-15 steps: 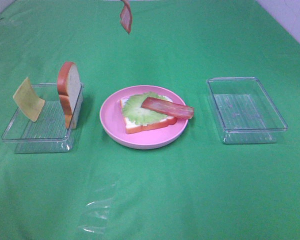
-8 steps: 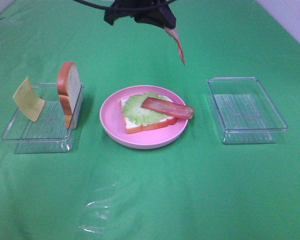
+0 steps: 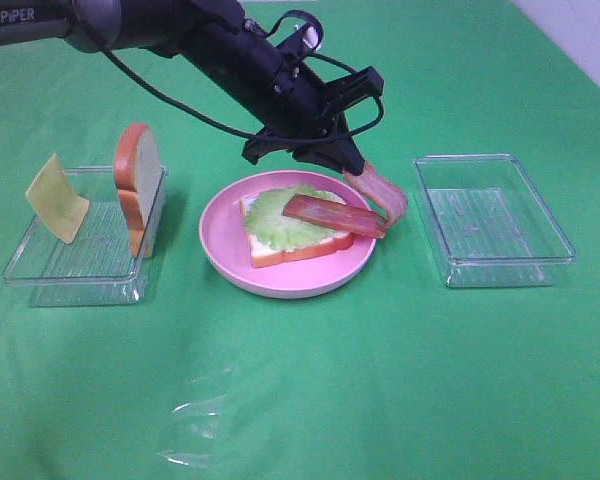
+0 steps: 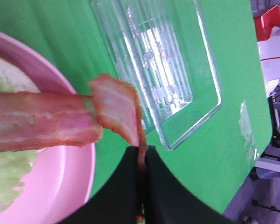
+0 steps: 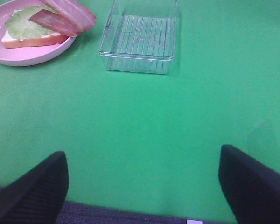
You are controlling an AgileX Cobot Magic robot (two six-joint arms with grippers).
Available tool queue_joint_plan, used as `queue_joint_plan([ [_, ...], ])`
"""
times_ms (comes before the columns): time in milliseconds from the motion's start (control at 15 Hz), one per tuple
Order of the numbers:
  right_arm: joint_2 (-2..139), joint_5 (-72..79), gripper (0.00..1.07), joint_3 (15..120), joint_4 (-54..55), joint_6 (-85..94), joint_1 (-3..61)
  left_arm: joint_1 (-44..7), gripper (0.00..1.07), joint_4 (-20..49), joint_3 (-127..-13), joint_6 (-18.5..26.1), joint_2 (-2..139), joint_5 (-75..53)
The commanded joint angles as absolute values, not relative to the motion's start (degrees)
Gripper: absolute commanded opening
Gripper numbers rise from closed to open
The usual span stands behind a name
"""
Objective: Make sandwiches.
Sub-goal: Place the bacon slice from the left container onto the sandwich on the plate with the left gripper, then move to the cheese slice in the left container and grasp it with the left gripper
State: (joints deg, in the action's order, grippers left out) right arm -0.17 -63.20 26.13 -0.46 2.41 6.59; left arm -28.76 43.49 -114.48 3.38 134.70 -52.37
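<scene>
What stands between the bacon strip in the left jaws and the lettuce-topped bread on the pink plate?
Nothing visible. The held bacon strip hangs by the right rim of the pink plate, its lower end beside the other bacon strip lying across the lettuce.

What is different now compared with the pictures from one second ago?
The left gripper, jaws shut on the second bacon strip, came down from the top of the view to the right edge of the pink plate. The first bacon strip, the cheese and the upright bread slice stayed in place.
</scene>
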Motion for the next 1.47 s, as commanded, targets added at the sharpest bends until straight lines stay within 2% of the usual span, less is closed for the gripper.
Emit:
queue_joint_plan([
  [67,-2.1,-62.9,0.85,25.8,-0.3,2.3,6.2,-28.1,0.00,38.7,-114.7,0.0,134.8,-53.2],
  [200,-2.1,-62.9,0.85,25.8,-0.3,2.3,6.2,-27.8,0.00,29.7,-114.7,-4.0,134.8,-55.5],
  [267,-2.1,-62.9,0.85,25.8,-0.3,2.3,6.2,-27.8,0.00,23.0,-114.7,-6.5,134.8,-57.9],
  [333,-2.1,-62.9,0.85,25.8,-0.3,2.3,6.2,-27.8,0.00,20.7,-114.7,-6.9,134.8,-58.9],
  [533,-2.1,-62.9,0.85,25.8,-0.3,2.3,6.2,-27.8,0.00,16.6,-114.7,-6.9,134.8,-60.0],
  [800,-2.1,-62.9,0.85,25.8,-0.3,2.3,6.2,-27.8,0.00,15.1,-114.7,-6.6,134.8,-59.5],
  [933,-2.1,-62.9,0.85,25.8,-0.3,2.3,6.2,-27.8,0.07,14.0,-114.7,-6.9,134.8,-59.4],
  [1000,-2.1,-62.9,0.85,25.8,-0.3,2.3,6.2,-27.8,0.20,13.5,-114.7,-6.9,134.8,-59.6],
  [1067,-2.1,-62.9,0.85,25.8,-0.3,2.3,6.2,-27.8,0.42,13.0,-114.7,-6.9,134.8,-60.0],
  [1200,-2.1,-62.9,0.85,25.8,-0.3,2.3,6.2,-27.8,1.01,12.3,-115.0,-6.8,134.5,-60.3],
  [1467,-2.1,-62.9,0.85,25.8,-0.3,2.3,6.2,-27.8,1.01,12.1,-123.9,-6.7,134.5,-66.1],
])
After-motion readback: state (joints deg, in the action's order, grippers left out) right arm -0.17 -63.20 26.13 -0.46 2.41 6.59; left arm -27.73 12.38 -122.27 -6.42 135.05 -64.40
